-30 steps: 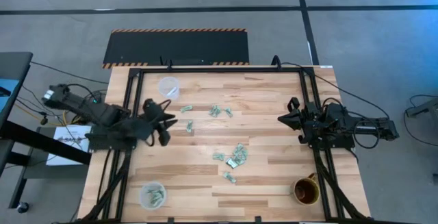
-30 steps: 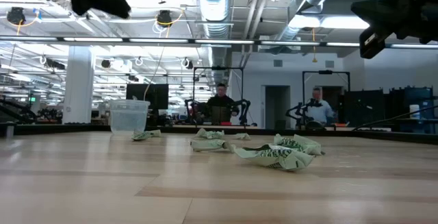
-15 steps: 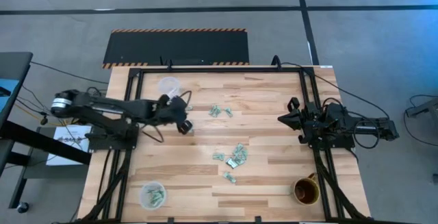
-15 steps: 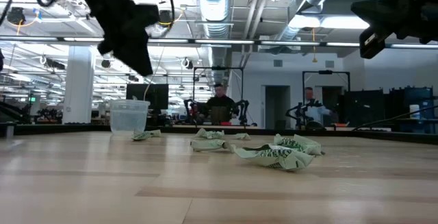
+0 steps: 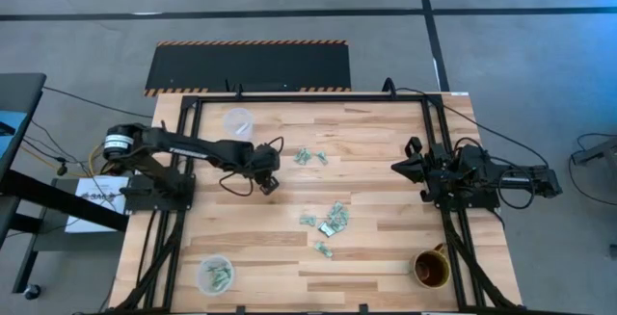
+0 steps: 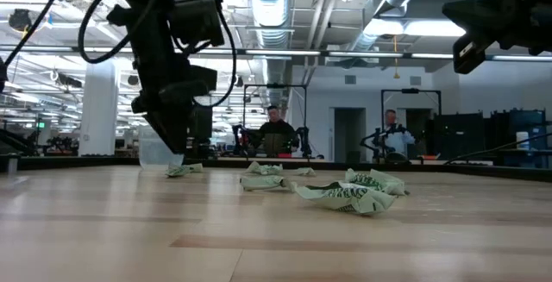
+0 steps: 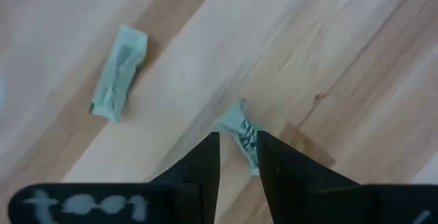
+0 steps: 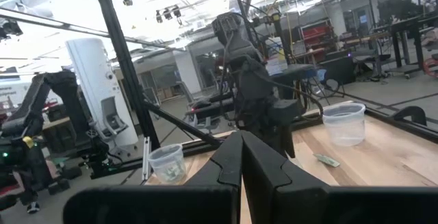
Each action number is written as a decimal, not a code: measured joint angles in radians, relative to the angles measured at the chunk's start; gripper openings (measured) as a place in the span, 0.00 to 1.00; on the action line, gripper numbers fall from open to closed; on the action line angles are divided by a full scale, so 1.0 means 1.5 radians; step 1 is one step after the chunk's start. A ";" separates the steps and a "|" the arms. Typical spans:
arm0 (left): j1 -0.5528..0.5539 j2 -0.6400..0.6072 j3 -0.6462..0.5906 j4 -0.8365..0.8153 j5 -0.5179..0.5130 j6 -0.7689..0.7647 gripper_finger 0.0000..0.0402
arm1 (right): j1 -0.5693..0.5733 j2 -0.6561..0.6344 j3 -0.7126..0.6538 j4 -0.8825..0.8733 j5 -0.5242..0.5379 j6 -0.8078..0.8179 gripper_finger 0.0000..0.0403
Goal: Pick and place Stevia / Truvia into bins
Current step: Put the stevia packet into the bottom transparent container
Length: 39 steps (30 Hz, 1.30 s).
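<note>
Pale green Stevia packets lie scattered on the wooden table: a pair (image 5: pixel 308 156), a cluster (image 5: pixel 331 219) and one nearer (image 5: pixel 323 249). My left gripper (image 5: pixel 269 182) is low over the table left of the middle, open, pointing down. In its wrist view the gripper (image 7: pixel 238 138) has one finger on each side of a crumpled packet (image 7: pixel 239 127) lying flat; a second packet (image 7: pixel 118 73) lies beside it. One clear cup (image 5: pixel 237 120) stands at the far left, another cup (image 5: pixel 215 275) at the near left holds packets. My right gripper (image 5: pixel 397 168) waits shut at the table's right, raised. My left gripper comes from above, pointing down, its fingers (image 7: pixel 209 152) straddling the crumpled packet's near end (image 7: pixel 246 142), which lies on the table. Whether the fingers touch it, I cannot tell.
A brown mug (image 5: pixel 431 269) stands at the near right corner. Black frame rails (image 5: pixel 432 142) run along the table's left, right and far sides. Bare wood lies between the packets and the right arm. People sit in the room beyond (image 6: pixel 278 131).
My left gripper has moved a little toward the middle and has come down from high above the table until its fingers stand around a packet. My right arm has kept still.
</note>
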 joint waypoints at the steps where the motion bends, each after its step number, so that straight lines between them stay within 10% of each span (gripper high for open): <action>1: 0.002 0.006 0.000 0.003 0.000 0.000 0.21 | 0.000 0.000 0.000 0.000 0.000 0.000 0.00; 39: 0.014 0.075 0.000 0.047 0.059 0.008 0.23 | 0.000 0.000 0.000 -0.005 0.000 0.000 0.00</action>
